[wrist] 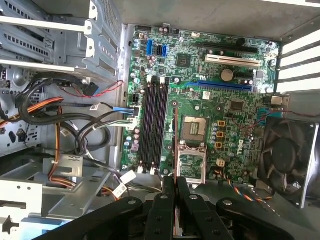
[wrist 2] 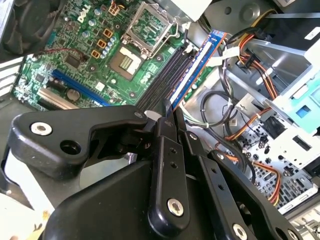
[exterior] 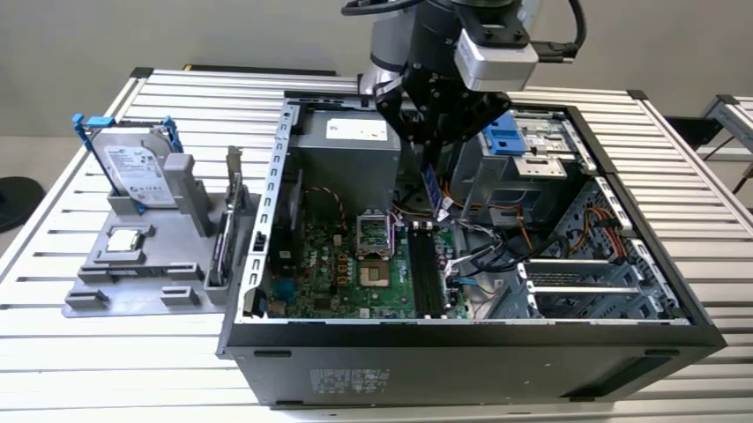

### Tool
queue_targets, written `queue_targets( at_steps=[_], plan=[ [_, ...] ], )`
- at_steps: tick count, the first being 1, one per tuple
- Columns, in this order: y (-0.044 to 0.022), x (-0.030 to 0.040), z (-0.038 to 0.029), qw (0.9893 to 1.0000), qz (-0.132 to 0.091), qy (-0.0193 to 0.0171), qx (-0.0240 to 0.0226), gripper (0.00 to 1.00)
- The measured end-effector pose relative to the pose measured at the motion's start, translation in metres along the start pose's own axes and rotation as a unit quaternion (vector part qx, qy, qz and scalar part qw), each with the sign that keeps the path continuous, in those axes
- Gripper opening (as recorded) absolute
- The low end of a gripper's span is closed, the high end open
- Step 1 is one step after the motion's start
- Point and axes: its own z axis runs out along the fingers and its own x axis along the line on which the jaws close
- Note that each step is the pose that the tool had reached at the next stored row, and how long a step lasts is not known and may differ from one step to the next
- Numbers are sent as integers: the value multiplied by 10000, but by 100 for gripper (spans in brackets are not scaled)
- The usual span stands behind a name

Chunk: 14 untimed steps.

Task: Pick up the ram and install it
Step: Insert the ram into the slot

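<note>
Directly below the end effector (exterior: 428, 152) hangs the ram (exterior: 435, 189), pinched.

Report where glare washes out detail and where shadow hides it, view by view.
Exterior view: even light; the case interior is darker beneath the gripper, around the ram. Second wrist view: the gripper's body is near-black, a pale patch beside it burnt out white. First wrist view: glare on the metal drive cage, the motherboard evenly lit.

White label on silver boxy hard drive (exterior: 132, 172): print too small. White sticker on grey power supply box (exterior: 353, 152): illegible. Pale label on long blue-green ram stick (wrist 2: 197, 64): unreadable. White logo print on green motherboard (wrist 2: 65, 55), second wrist view.
</note>
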Motion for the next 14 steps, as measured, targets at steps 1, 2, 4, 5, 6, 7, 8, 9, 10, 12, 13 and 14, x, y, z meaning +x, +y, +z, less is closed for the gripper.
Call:
queue_targets(
  at_steps=[1, 2, 4, 5, 6, 7, 8, 9, 10, 12, 13, 14],
  plan=[
    [0, 0, 6, 10000, 0, 0, 0, 0],
    [0, 0, 11, 10000, 0, 0, 1, 0],
    [1, 1, 21, 10000, 0, 0, 0, 0],
    [1, 1, 26, 10000, 0, 0, 0, 0],
    [1, 1, 31, 10000, 0, 0, 0, 0],
    [1, 1, 37, 10000, 0, 0, 1, 0],
    [1, 2, 42, 10000, 0, 0, 0, 0],
    [1, 2, 48, 10000, 0, 0, 1, 0],
    [1, 2, 53, 10000, 0, 0, 0, 0],
    [1, 2, 64, 10000, 0, 0, 0, 0],
    [2, 3, 69, 10000, 0, 0, 0, 0],
    [2, 3, 74, 10000, 0, 0, 0, 0]
  ],
)
